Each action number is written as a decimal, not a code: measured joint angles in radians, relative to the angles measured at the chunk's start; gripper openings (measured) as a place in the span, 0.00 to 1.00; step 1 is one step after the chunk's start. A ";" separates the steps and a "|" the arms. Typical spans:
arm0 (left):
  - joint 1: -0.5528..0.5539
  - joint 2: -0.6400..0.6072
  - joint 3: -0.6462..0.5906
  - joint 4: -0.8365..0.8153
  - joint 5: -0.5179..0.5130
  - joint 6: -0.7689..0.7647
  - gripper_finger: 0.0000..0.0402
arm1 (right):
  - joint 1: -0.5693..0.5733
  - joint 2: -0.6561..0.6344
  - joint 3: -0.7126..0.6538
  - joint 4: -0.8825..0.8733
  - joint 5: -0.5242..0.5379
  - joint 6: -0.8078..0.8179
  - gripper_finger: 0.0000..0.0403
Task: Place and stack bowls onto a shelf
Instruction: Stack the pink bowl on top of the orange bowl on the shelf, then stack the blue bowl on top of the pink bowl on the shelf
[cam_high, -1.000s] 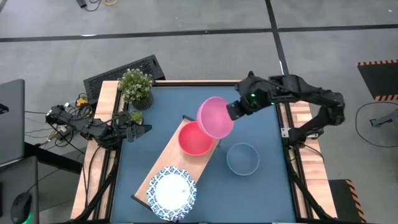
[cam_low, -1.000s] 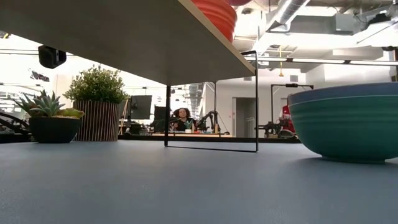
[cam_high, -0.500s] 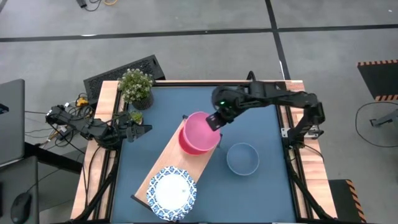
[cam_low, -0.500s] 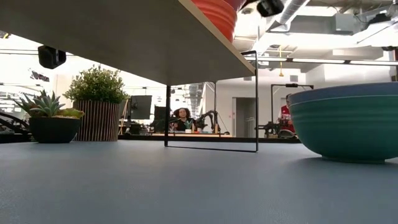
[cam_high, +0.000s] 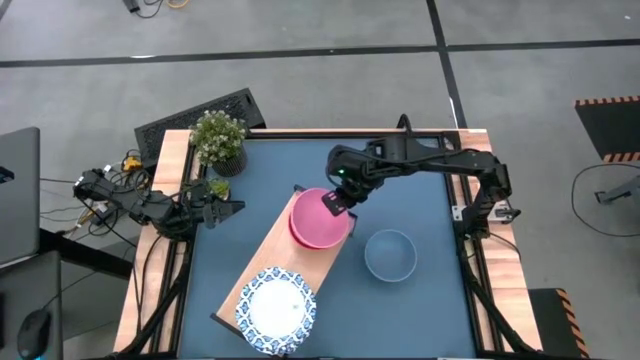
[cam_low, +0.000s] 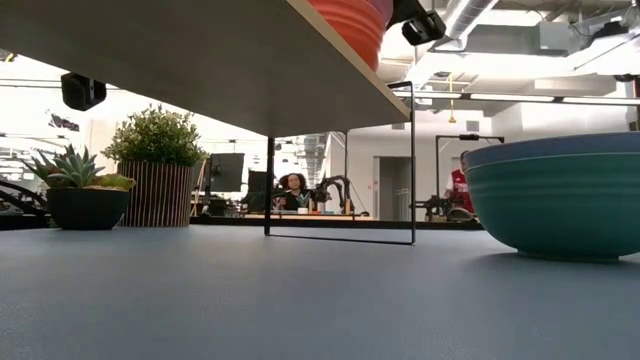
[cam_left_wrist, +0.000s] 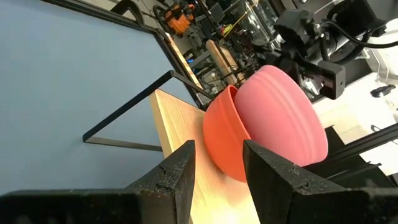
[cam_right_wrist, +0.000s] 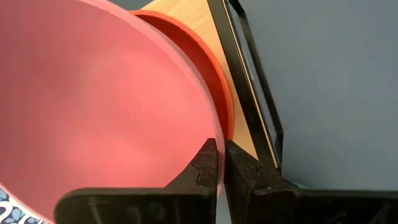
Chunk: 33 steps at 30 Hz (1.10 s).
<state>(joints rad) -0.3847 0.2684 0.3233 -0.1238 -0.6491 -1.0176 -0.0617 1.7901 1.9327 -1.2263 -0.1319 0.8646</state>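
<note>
A pink bowl (cam_high: 318, 220) sits in a red bowl (cam_left_wrist: 222, 140) at the far end of the light wooden shelf (cam_high: 285, 262). My right gripper (cam_high: 333, 201) is over the pink bowl's far-right rim, shut on it. A blue-and-white patterned plate (cam_high: 276, 310) rests on the shelf's near end. A grey-blue and teal bowl (cam_high: 390, 255) stands on the table to the right of the shelf. My left gripper (cam_left_wrist: 217, 177) waits open at the table's left edge, pointing at the shelf. My right gripper pinches the pink bowl's rim (cam_right_wrist: 213, 132) on its far-right side, one finger (cam_right_wrist: 206, 163) inside the bowl and one (cam_right_wrist: 242, 171) outside. The fingers come slanting down from the table's far right. The bowl's lower part sits in the red bowl (cam_right_wrist: 208, 68).
Two potted plants (cam_high: 217, 138) (cam_high: 218, 187) stand at the table's far-left corner, near my left arm. The shelf stands raised on thin dark frames (cam_low: 340, 160). Blue tabletop (cam_high: 410, 310) shows to the right of and in front of the teal bowl (cam_low: 555, 195).
My right gripper has moved toward the table's left and down, carrying the pink bowl. The bowl was tipped in the air beside the red bowl; it now sits nearly level in the red bowl, covering it from above.
</note>
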 joint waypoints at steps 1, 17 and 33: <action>0.000 0.000 0.000 0.000 0.000 0.000 0.30 | -0.001 0.000 0.000 0.000 -0.001 0.000 0.11; 0.000 0.000 0.000 -0.004 0.016 0.005 0.30 | -0.015 -0.047 0.000 0.005 0.000 -0.009 0.38; 0.000 0.000 0.000 -0.023 0.035 0.002 0.30 | 0.264 -0.195 -0.117 -0.297 0.317 0.373 0.34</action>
<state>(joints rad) -0.3847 0.2684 0.3237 -0.1467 -0.6136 -1.0161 0.2027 1.5953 1.8153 -1.5228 0.1853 1.2377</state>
